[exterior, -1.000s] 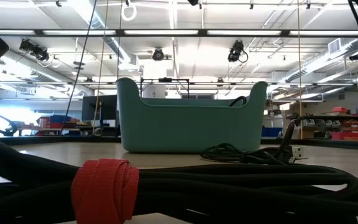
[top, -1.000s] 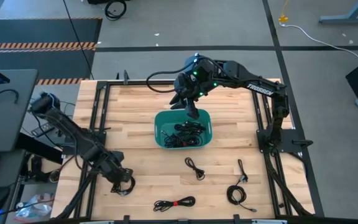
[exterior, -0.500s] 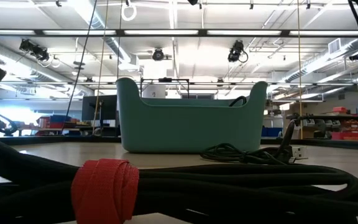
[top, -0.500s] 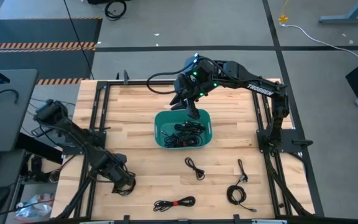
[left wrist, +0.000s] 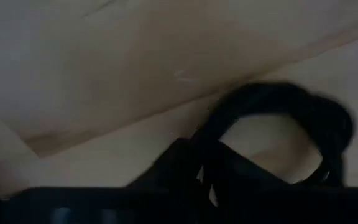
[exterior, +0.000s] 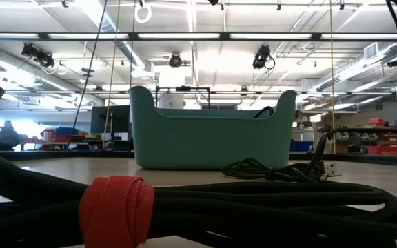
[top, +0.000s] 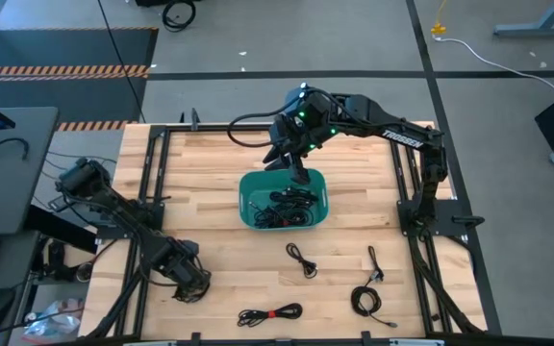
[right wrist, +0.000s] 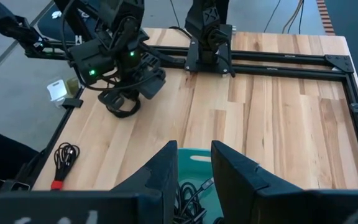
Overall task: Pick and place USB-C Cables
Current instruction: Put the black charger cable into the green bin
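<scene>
Presently a pick is judged in hand: the left gripper [top: 192, 284] is pressed down on a cable [top: 196, 291] on the worktop [top: 210, 183], its grip not discernible. The right gripper [top: 298, 175] is held open, empty, over the bin [top: 245, 197]; a lift and carry to the bin is called for.

Overhead and table-level cameras both see the teal bin [top: 284, 199].

The surface [top: 210, 159] is pale wood, laid in butcher-block strips with a smooth, faintly sheened finish, framed by matt black metal rails [top: 152, 168]. The bin [exterior: 209, 134] looks like smooth teal plastic with a soft satin sheen. The USB-C Cables [top: 301, 258] are matt black, rubbery-looking, one bundle wrapped in a red, cloth-like tie [exterior: 116, 210].
</scene>
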Tool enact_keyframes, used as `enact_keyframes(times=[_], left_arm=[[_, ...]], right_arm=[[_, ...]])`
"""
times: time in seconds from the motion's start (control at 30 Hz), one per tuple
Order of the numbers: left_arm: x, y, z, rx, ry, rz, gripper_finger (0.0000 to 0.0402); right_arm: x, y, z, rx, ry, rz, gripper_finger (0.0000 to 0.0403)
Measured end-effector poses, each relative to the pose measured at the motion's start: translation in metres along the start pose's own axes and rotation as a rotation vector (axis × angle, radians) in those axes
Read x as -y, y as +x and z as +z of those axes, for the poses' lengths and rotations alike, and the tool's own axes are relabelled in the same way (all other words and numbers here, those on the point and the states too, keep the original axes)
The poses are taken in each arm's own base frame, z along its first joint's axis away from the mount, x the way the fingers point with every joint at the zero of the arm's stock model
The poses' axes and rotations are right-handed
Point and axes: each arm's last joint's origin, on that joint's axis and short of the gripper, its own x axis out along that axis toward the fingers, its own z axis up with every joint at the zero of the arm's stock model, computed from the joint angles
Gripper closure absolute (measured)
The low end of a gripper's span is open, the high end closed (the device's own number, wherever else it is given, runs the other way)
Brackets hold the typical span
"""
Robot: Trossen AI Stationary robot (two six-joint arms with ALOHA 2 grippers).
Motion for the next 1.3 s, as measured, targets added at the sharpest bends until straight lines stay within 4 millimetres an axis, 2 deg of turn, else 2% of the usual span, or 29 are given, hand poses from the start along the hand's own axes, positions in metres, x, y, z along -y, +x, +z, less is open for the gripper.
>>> enact_keyframes(times=[0.03, 0.23, 0.33, 0.4, 0.53, 0.7, 0.8, 0.93, 1.1, 1.2, 1.3], left_arm=[[0.0, 0.0, 0.0, 0.002, 0.001, 0.003, 0.0362], [0.003, -0.002, 0.004, 0.002, 0.045, 0.001, 0.0364], [0.01, -0.011, 0.011, 0.038, 0.08, -0.051, 0.0364], [0.018, -0.023, 0.019, 0.082, 0.098, -0.121, 0.0364], [0.029, -0.056, 0.036, 0.231, 0.159, -0.205, 0.0364], [0.035, -0.113, 0.065, 0.424, 0.243, -0.214, 0.0364], [0.041, -0.154, 0.082, 0.525, 0.322, -0.198, 0.0364], [0.05, -0.205, 0.108, 0.675, 0.456, -0.181, 0.0364], [0.055, -0.25, 0.147, 0.844, 0.562, -0.121, 0.0364], [0.057, -0.263, 0.169, 0.881, 0.598, -0.086, 0.0364], [0.065, -0.265, 0.188, 0.869, 0.658, -0.125, 0.0364]], right_arm=[[0.0, 0.0, 0.0, -0.001, 0.0, 0.0, 0.03], [-0.001, -0.002, 0.0, 0.0, 0.001, 0.0, 0.0304], [-0.006, -0.016, 0.003, 0.035, -0.014, -0.009, 0.031], [-0.008, -0.031, 0.006, 0.073, -0.025, -0.031, 0.0314], [-0.014, -0.064, 0.009, 0.139, -0.042, -0.115, 0.0326], [-0.025, -0.104, 0.009, 0.214, -0.059, -0.162, 0.0376], [-0.029, -0.118, 0.008, 0.239, -0.065, -0.189, 0.0396], [-0.033, -0.129, 0.007, 0.254, -0.062, -0.232, 0.0392], [-0.034, -0.133, 0.006, 0.254, -0.061, -0.245, 0.0398], [-0.034, -0.133, 0.006, 0.254, -0.06, -0.247, 0.0398], [-0.033, -0.132, 0.006, 0.252, -0.061, -0.247, 0.0399]])
